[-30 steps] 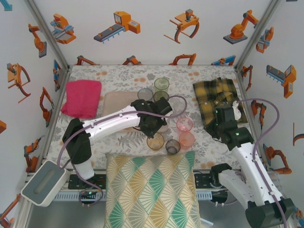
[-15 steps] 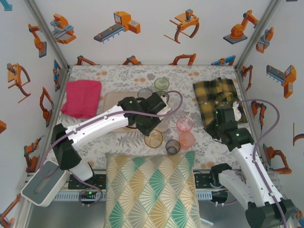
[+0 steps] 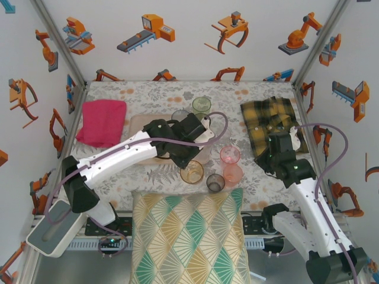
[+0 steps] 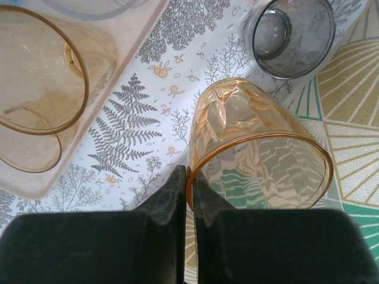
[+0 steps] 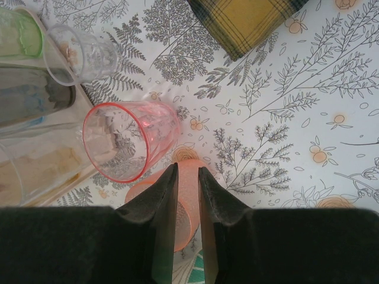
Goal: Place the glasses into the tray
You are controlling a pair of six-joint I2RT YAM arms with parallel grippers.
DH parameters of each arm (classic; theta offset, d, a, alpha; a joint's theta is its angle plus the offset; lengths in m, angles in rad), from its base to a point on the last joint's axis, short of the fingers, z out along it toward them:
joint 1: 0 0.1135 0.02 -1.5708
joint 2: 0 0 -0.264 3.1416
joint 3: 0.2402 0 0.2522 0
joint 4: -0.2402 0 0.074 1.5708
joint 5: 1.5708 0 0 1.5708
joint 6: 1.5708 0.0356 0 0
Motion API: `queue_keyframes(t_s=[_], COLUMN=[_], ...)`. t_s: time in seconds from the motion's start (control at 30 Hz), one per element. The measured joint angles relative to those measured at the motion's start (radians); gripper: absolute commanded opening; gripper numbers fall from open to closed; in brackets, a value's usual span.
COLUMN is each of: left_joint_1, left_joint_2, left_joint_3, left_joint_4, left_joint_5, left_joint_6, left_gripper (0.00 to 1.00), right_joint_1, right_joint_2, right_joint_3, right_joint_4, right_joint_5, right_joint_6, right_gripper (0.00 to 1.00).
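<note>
Here we see the left gripper (image 4: 188,173) clamped on the rim of an amber faceted glass (image 4: 254,154), the wall pinched between its fingers. The glass tilts over the fern-print surface (image 4: 142,118), just near of the tray (image 3: 141,125) at its right end. Its base is clear of the surface. A grey glass (image 4: 290,35) stands just to its right, by the far edge of the patterned cushion (image 3: 189,236). Inside the tray lies a second amber glass (image 4: 35,77). At the tray's far right corner stand a green glass (image 3: 201,105) and a dark glass (image 3: 200,120).

The right gripper (image 5: 187,171) hangs near the plaid cloth (image 3: 269,121), its fingers slightly apart with nothing between them. A pink glass (image 5: 127,142) and a peach glass (image 3: 233,174) stand on the surface between the two arms.
</note>
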Motion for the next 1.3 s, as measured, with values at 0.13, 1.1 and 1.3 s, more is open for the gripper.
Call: queue_keyframes(t_s=[0.13,1.1,1.3], left_joint_1=[-0.002,0.333,0.557], left_joint_2=[0.000,-0.019,-0.119], left_joint_3=[0.042,0.304,0.218], left_joint_4=[-0.006,-0.046,-0.037], left_joint_5=[-0.001,-0.071,-0.051], left_joint_6=[0.017,0.079,0.076], left_gripper=[0.11,0.15,0.15], right_joint_1=[0.000,0.000,0.000], right_joint_2=[0.000,0.006,0.031], right_joint_3=[0.000,0.008,0.023], right_joint_4=[-0.017,-0.037,-0.030], right_joint_5=[0.000,0.001,0.000], right_joint_6=[0.000,-0.001,-0.006], right_gripper=[0.23,0.23,0.23])
